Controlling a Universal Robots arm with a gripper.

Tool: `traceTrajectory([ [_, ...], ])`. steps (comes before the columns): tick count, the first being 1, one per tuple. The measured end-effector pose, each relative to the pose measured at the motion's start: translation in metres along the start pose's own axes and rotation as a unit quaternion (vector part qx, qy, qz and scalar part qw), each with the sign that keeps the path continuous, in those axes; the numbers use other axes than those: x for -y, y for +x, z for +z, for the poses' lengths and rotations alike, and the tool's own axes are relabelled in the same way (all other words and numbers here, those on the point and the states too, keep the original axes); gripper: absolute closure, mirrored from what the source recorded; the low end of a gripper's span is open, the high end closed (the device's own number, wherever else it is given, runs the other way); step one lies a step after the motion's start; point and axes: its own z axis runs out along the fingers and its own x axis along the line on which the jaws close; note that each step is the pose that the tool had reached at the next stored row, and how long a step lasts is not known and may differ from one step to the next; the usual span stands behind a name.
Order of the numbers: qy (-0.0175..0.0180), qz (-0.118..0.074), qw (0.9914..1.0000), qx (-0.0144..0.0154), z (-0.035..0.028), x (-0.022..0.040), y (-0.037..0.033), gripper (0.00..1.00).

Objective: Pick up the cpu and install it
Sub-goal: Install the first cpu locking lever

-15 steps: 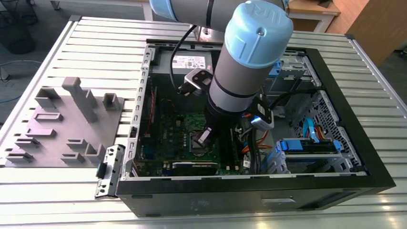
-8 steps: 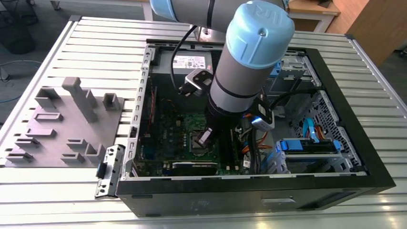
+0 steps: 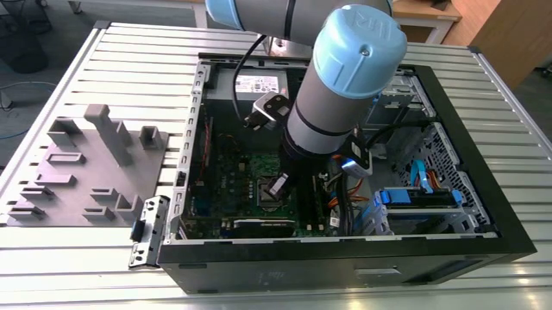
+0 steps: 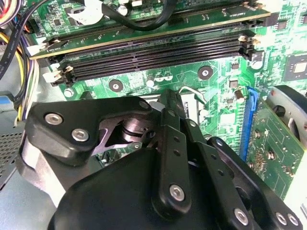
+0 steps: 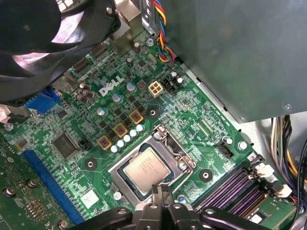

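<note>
Flat silvery square cpu [image 5: 145,171] lies in the metal-framed socket [image 5: 184,165]; the black hand's [image 5: 162,192] fingers together, touching it.

Note: white lettering [image 5: 111,85] on the green board [image 5: 192,115]; printed sticker [image 3: 257,82] inside the computer case [image 3: 483,213]. I can't read the sticker.

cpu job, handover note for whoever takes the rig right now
Gripper: down inside the open PC case, fingertips close together at the edge of the socket; holds nothing I can see.
cpu: lies flat in the socket on the green motherboard, in the first wrist view.
Done: the cpu appears placed.
Left: the socket frame looks open; I cannot tell whether the cpu is fully seated.
</note>
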Motion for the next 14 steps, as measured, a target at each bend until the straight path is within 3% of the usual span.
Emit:
traceTrajectory([
  [6, -0.0007, 0.000, 1.00000, -0.0001, -0.0004, 0.0060, 0.0048, 0.89],
  [14, -0.0006, -0.004, 0.99999, -0.0008, -0.0004, 0.0064, 0.0050, 0.89],
])
